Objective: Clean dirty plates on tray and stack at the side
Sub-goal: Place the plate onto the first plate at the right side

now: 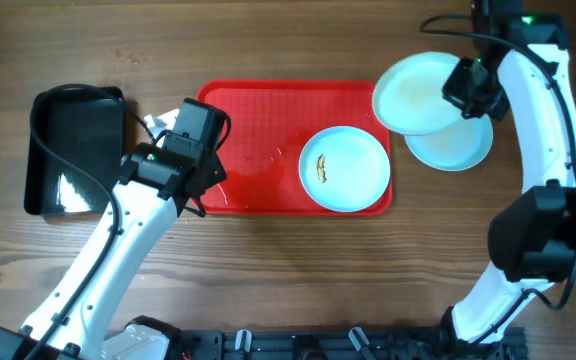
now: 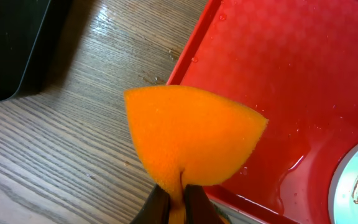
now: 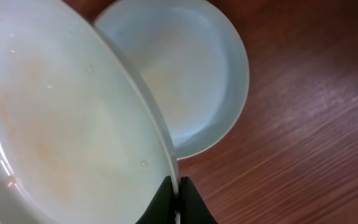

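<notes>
Three plates (image 1: pixel 344 168), one red tray (image 1: pixel 258 120), one orange sponge (image 2: pixel 191 134).
Left gripper (image 2: pixel 178 202) pinches the sponge; right gripper (image 3: pixel 178 199) pinches one plate (image 1: pixel 423 95) by the rim.

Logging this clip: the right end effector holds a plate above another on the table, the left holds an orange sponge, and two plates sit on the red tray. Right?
No: the overhead view shows only one plate, smeared, on the red tray. The rest stands.
</notes>
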Controlling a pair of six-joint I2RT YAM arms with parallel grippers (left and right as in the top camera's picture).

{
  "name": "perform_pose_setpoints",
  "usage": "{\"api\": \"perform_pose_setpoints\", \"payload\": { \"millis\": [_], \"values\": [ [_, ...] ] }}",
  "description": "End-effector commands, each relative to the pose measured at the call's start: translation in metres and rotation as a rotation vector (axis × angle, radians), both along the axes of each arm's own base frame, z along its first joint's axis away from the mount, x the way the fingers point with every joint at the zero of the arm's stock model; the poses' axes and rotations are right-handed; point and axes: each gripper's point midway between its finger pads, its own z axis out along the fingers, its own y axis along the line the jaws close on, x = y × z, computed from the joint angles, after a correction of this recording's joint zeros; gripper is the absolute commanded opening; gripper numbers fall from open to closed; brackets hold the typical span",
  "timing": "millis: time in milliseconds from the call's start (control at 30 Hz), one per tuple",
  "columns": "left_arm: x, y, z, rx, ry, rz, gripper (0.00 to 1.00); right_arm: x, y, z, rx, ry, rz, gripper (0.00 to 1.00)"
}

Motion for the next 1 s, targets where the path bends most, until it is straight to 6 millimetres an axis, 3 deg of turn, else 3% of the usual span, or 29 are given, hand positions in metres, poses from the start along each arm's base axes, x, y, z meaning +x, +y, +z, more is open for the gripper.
{"api": "perform_pose_setpoints", "payload": {
  "millis": [0, 167, 300, 567, 967],
  "values": [
    [0.0, -0.001, -0.002, -0.014, 0.005, 0.019, 0.04, -0.012, -0.017, -0.008, 0.039, 0.01, -0.104, 0.04],
    [0.0, -0.001, -0.002, -0.014, 0.003, 0.018, 0.04, -0.024, -0.038, -0.033, 0.06, 0.042, -0.185, 0.04],
    [0.001, -0.001, -0.001, -0.015, 0.001, 0.019, 0.04, -0.024, -0.04, -0.059, 0.058, 0.033, -0.189, 0.04],
    [0.001, -0.001, -0.001, -0.015, 0.001, 0.018, 0.04, -0.022, -0.044, -0.088, 0.051, 0.008, -0.192, 0.05],
    [0.001, -0.001, -0.001, -0.015, 0.001, 0.018, 0.04, -0.036, -0.065, -0.098, 0.014, 0.033, -0.244, 0.08]
  ]
}}
